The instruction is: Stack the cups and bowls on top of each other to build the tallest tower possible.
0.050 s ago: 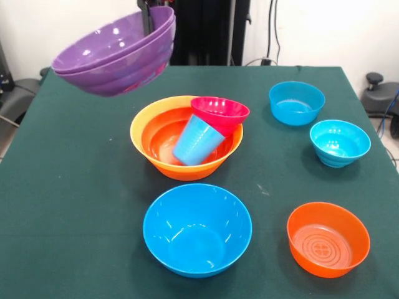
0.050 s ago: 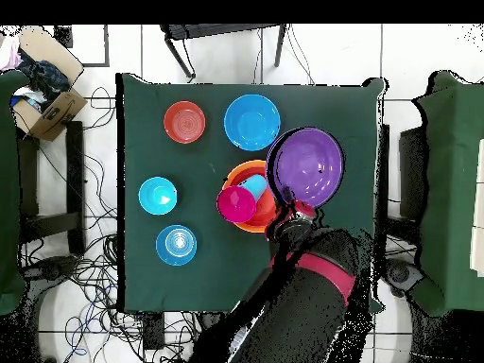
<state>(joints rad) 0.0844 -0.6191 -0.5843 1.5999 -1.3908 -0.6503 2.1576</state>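
Stacked: orange bowl holds light blue cup and magenta bowl.
Hand: grasping purple bowls, airborne.
Left: four bowls loose on tabletop.

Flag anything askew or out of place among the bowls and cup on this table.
In the big orange bowl, the light blue cup lies tipped on its side, with a magenta bowl propped crookedly on it, so nothing is nested flat. Two nested purple bowls hang tilted in the air from the gripper. The other bowls sit upright.
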